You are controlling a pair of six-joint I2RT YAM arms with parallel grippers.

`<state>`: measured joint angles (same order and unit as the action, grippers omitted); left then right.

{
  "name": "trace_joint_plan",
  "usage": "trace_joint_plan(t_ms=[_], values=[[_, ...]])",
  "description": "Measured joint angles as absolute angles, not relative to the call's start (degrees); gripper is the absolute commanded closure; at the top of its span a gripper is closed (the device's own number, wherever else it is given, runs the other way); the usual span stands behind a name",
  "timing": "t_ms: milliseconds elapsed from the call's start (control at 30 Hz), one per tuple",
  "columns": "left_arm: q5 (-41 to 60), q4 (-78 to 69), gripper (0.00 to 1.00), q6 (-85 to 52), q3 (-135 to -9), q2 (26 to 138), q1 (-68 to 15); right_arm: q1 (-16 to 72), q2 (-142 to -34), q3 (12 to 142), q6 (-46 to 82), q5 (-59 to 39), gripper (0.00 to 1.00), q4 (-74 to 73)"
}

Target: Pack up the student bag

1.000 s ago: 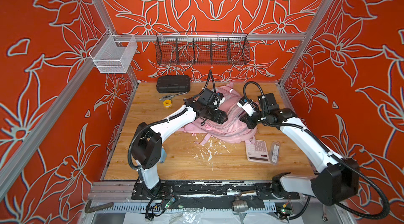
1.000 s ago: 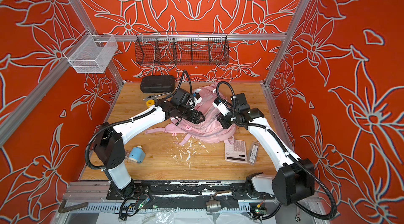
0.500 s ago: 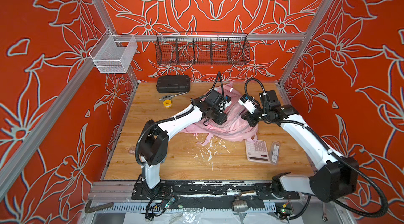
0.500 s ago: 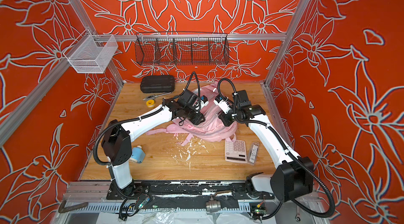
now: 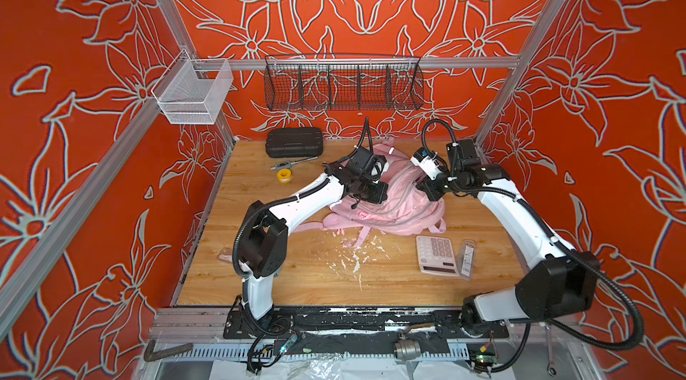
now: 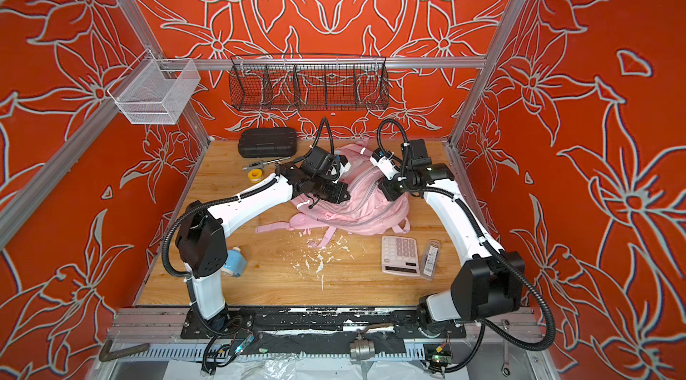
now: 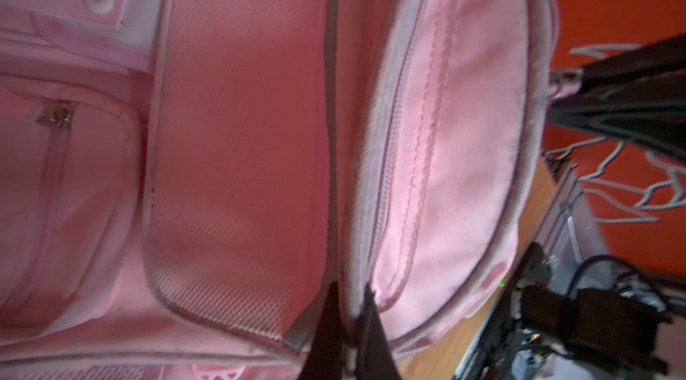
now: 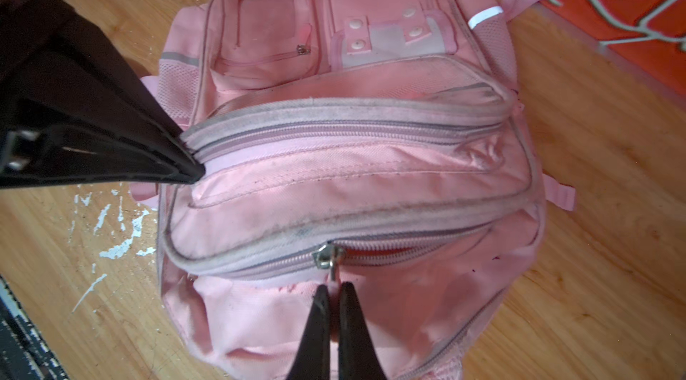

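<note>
Two grippers are engaged on the student bag (image 5: 402, 211). The bag lies on the wooden table (image 5: 297, 278), right of centre and toward the rear in both top views, with its front pockets facing up and its straps trailing toward the front edge.

1. Left gripper (image 7: 350, 294): the jaws are closed to a narrow slit and pinch the grey-trimmed zipper band at one end of the bag. The right wrist view shows its fingertips (image 8: 178, 166) clamped on the end of that band.

2. Right gripper (image 8: 334, 291): the jaws are almost together and clamp the pink tab of the zipper pull (image 8: 327, 258). On one side of the slider the zipper is parted and shows a dark red gap. On the other side it is closed.

3. Surroundings: a calculator (image 5: 436, 255) lies near the bag's front edge, with a clear packet (image 5: 467, 258) just beside it. A black case (image 5: 294, 141) sits at the rear wall, and a yellow tape roll (image 5: 284, 175) lies in front of it. Both are apart from the bag.
</note>
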<state>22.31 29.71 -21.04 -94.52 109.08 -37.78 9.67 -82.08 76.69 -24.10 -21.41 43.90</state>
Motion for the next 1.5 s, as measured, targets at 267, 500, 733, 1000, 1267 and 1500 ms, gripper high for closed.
trace_joint_plan(t_ms=[267, 500, 733, 1000, 1267, 1500], values=[[27.9, 27.7, 1.0, -36.3, -105.3, 117.4, -36.8, 10.0, -78.7, 74.5, -24.4, -19.2, 1.0, 43.2], [32.1, 25.5, 1.0, -45.8, -114.0, 121.8, -35.9, 12.6, -70.7, 64.6, -20.2, -18.6, 1.0, 38.3], [33.4, 23.1, 1.0, -52.3, -116.3, 123.9, -36.0, 13.9, -66.8, 54.7, -16.7, -18.4, 1.0, 28.1], [32.2, 17.9, 1.0, -60.2, -117.2, 124.4, -36.0, 17.1, -64.3, 46.9, -13.0, -17.0, 1.0, 14.3], [30.5, 17.0, 1.0, -63.4, -122.9, 126.6, -36.4, 20.8, -65.7, 45.7, -10.4, -13.7, 1.0, 5.8], [29.6, 13.6, 1.0, -67.1, -123.0, 127.7, -36.6, 23.0, -67.2, 42.5, -6.1, -11.6, 1.0, -1.2]])
